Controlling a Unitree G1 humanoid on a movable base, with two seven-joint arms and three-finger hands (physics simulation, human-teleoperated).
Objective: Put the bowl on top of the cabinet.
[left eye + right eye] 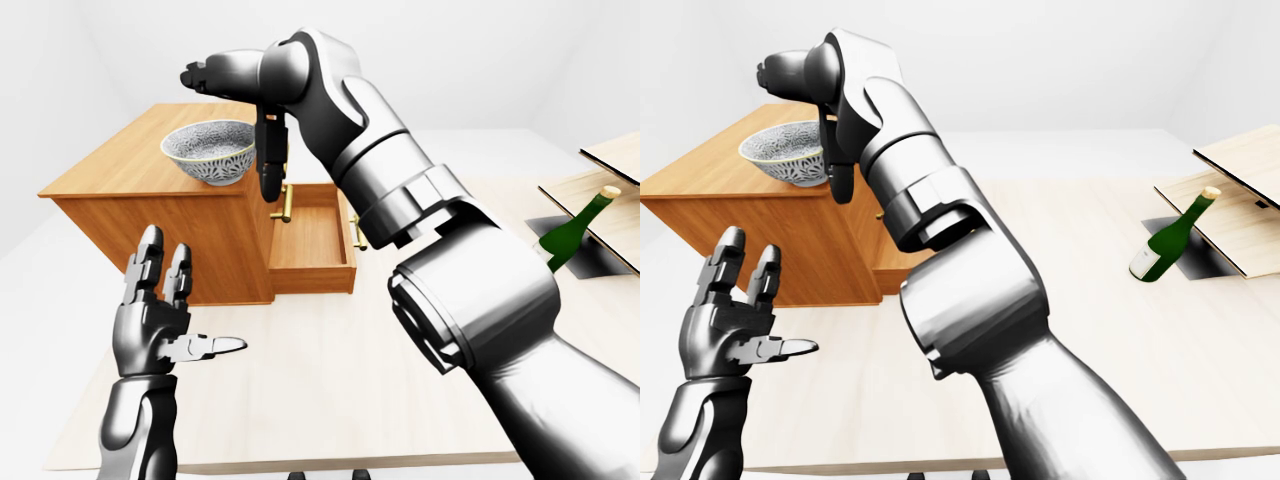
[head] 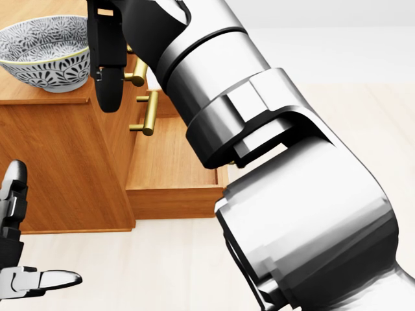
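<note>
The bowl sits upright on top of the cabinet, close to its right edge above the open drawer. The right hand hangs just beside the rim, fingers pointing down and holding nothing; a sideways brush while lifting away could nudge it over the edge. The left hand is open and empty. The bowl is white, patterned in dark blue.

Pale table — bearing cabinet (bowl atop), tilted bottle.
</note>
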